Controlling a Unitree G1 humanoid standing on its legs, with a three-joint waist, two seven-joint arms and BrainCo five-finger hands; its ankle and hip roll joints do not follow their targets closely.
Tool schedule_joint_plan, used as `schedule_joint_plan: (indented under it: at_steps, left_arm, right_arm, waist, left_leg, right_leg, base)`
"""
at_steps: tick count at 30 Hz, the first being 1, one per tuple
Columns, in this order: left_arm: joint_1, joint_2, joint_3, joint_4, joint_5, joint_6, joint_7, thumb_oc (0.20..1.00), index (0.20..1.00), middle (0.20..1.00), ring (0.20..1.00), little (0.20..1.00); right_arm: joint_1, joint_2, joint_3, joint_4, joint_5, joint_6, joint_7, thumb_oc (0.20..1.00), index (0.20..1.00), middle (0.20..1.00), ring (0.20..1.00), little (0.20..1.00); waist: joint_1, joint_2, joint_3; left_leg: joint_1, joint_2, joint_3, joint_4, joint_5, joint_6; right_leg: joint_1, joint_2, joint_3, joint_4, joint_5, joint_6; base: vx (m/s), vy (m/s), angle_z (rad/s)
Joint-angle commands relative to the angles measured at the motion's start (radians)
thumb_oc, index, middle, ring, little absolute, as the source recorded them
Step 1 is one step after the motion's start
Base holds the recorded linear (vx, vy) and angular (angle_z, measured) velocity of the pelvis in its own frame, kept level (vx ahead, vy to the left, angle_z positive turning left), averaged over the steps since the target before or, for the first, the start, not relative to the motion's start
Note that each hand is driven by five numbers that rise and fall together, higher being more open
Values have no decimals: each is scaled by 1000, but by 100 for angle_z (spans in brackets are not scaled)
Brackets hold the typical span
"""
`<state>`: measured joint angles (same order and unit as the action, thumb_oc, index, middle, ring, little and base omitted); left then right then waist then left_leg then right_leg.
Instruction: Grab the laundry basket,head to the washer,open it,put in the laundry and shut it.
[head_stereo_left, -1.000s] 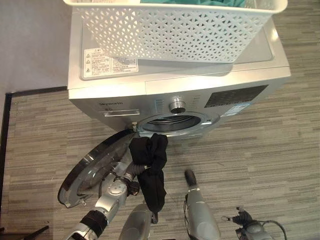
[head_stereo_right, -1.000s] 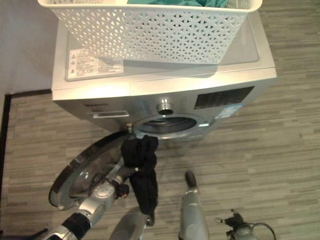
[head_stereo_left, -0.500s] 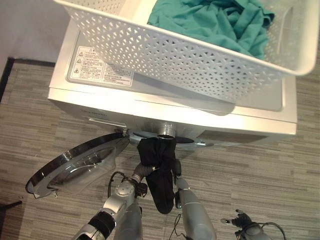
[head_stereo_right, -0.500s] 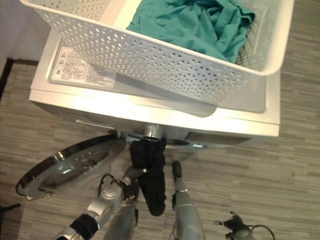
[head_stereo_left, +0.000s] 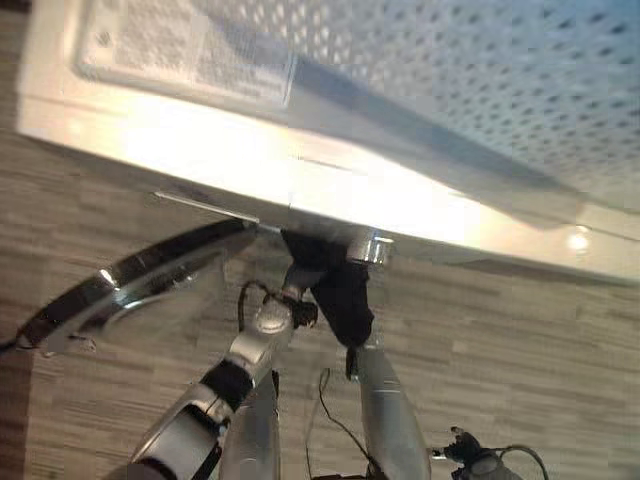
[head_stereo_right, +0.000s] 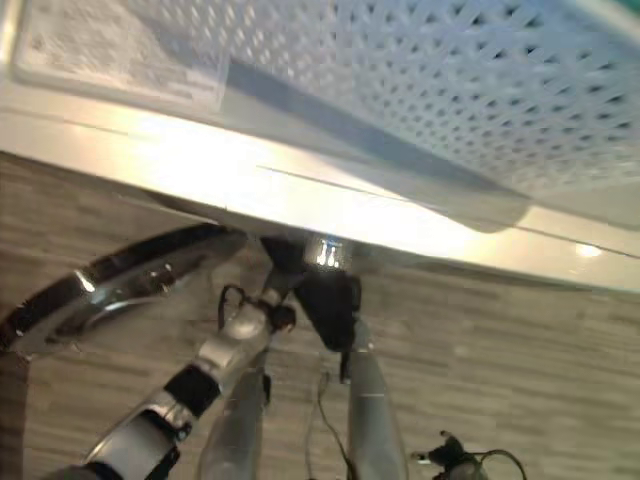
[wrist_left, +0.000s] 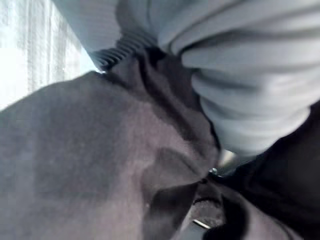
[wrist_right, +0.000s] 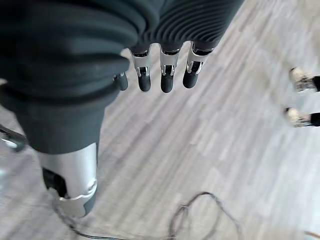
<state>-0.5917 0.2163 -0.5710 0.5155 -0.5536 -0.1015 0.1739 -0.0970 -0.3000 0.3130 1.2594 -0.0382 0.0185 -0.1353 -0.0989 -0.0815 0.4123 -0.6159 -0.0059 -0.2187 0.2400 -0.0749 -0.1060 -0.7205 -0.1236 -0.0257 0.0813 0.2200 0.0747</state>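
The white perforated laundry basket (head_stereo_left: 480, 90) sits on top of the silver washer (head_stereo_left: 200, 150), its mesh wall close under the head camera. A printed label (head_stereo_left: 190, 60) lies flat on the washer's top, beside the basket.

The washer's round door (head_stereo_left: 130, 285) stands swung open to the robot's left, chrome rim catching the light, over the grey wood-grain floor (head_stereo_left: 520, 340).

The left arm reaches up from the lower left to the washer's front, just below the top edge. The left hand (head_stereo_left: 296, 283) is at the drum opening, buried in a black garment (head_stereo_left: 340, 295) that hangs bunched from the hand. In the left wrist view the black garment (wrist_left: 90, 160) presses against the camera, with folds of the grey door gasket (wrist_left: 250, 90) just beyond; the fingers grip the cloth.

The right hand (wrist_right: 162, 72) shows in its own wrist view, held over the floor, fingers straight and relaxed, holding nothing. A person's shoes (wrist_right: 300, 97) stand on the floor at that view's edge.
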Motion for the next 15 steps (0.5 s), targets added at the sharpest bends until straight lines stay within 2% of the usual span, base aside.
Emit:
schedule_joint_plan:
  at_steps: [1, 3, 5, 11, 15]
  left_arm:
    - [6, -40, 24, -87, -43, -88, 13, 200, 200, 200, 200, 200]
    - [11, -51, 18, -84, -51, -77, 5, 200, 200, 200, 200, 200]
    - [23, -53, 15, -68, -48, -62, 4, 200, 200, 200, 200, 200]
    - [56, -50, 16, -53, -47, -35, 8, 200, 200, 200, 200, 200]
    - [68, -53, 15, -64, -42, -29, 13, 200, 200, 200, 200, 200]
  right_arm:
    - [58, -44, 24, 27, -18, 32, -29, 1000, 1000, 1000, 1000, 1000]
    - [40, -45, 21, 19, -8, 26, -34, 1000, 1000, 1000, 1000, 1000]
    - [14, -46, 23, 6, 4, 23, -41, 1000, 1000, 1000, 1000, 1000]
    - [-51, -54, 43, -87, 69, -6, -67, 1000, 1000, 1000, 1000, 1000]
    - [-85, -70, 60, -87, 81, -2, -83, 1000, 1000, 1000, 1000, 1000]
  waist:
    - [8, 35, -71]
    - [11, 28, -81]
    - [16, 17, -89]
    - [45, -16, -71]
    - [59, -15, -55]
  left_leg:
    - [-52, -7, 65, 50, -67, 57]
    - [-125, -14, 46, 172, -110, 65]
    - [-159, -15, 29, 239, -138, 71]
    - [-205, -14, -2, 372, -199, 88]
    - [-247, -24, -22, 442, -224, 95]
  right_leg:
    - [-70, 11, 31, 154, -217, 19]
    - [-135, 15, 31, 277, -267, 5]
    - [-162, 18, 29, 349, -299, -3]
    - [-195, 28, 23, 477, -359, -23]
    - [-228, 23, 21, 552, -399, -39]
  base:
    - [6, 17, 10]
    - [-44, -4, 0]
    - [-16, -29, 8]
    - [-19, -44, 10]
    - [-18, -48, 8]
